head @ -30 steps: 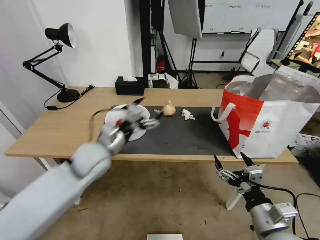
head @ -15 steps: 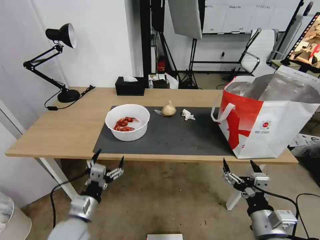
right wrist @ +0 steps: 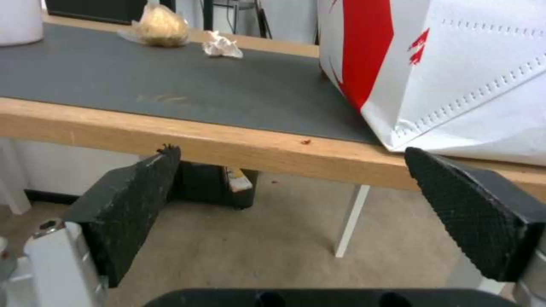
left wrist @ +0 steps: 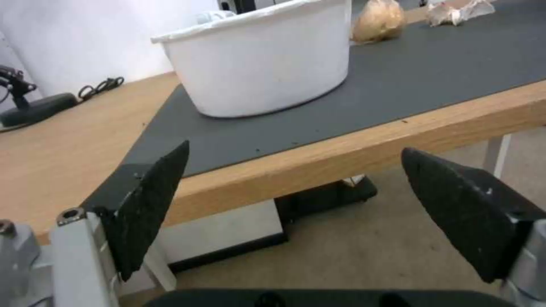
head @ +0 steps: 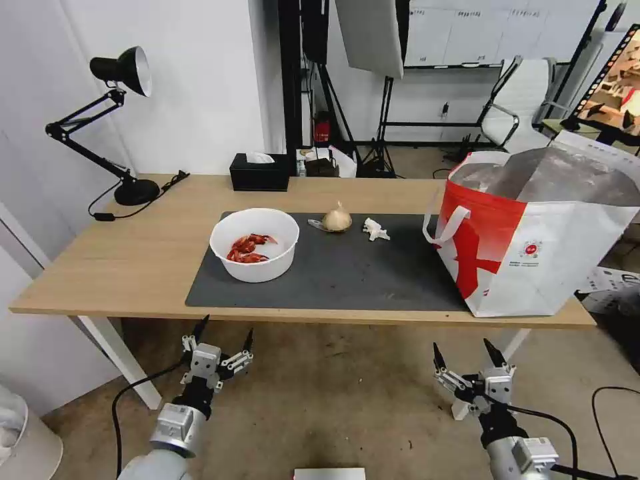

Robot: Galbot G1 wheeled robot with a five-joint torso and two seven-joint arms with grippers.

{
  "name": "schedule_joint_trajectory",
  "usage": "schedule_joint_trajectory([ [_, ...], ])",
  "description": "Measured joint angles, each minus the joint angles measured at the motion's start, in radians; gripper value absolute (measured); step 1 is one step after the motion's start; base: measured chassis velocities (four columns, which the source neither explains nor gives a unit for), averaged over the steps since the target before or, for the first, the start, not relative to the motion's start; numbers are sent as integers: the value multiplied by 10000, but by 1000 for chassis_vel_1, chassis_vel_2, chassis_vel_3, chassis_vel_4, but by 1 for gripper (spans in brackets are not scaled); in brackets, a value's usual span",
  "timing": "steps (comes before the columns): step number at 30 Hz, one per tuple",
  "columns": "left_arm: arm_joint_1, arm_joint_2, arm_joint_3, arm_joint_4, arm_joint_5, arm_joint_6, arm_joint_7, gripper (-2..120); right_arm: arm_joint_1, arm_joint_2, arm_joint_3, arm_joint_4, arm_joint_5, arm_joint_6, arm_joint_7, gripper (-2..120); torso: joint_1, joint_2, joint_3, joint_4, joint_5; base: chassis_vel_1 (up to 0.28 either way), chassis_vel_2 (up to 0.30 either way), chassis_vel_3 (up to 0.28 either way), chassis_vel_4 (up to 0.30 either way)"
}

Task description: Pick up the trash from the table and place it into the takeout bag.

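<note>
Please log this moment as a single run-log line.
left gripper: open, below table edge | right gripper: open, below edge | bowl, knotted bag, tissue: on mat

Bright even indoor light, soft shadows, slight edge distortion

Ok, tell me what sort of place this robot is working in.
Most likely a studio or lab set up for recording: a softbox light on stands behind the table, a whiteboard on the back wall, an office chair, and a bare concrete floor.
</note>
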Motion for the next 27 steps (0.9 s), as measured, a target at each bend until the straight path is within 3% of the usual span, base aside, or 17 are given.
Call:
schedule_joint_trajectory([
  [12, -229, 147, 76, 6, -21, -43, 10, 100, 357, -289, -271, 335, 253, -283, -152, 100, 0, 0, 0, -3, 0, 0, 0, 0, 0],
  [20, -101, -87, 79, -156, 16, 25, 45, 100, 2626, -1808, -1523, 824, 1786, -1614, -651, 100, 0, -1, 1, 2, 0, 0, 0, 0, 0],
  [23, 52, -347, 18, -318, 115, 160, 128, 100, 4120, -2431, -2544, 405, 2342, -2011, -528, 100, 1, -1, 1, 3, 2, 0, 0, 0, 0],
  [27, 97, -359, -72, -379, 108, 184, 237, 100, 5027, -2710, -3237, -82, 2746, -2214, -447, 100, 1, -2, 2, 3, 2, 0, 0, 0, 0],
])
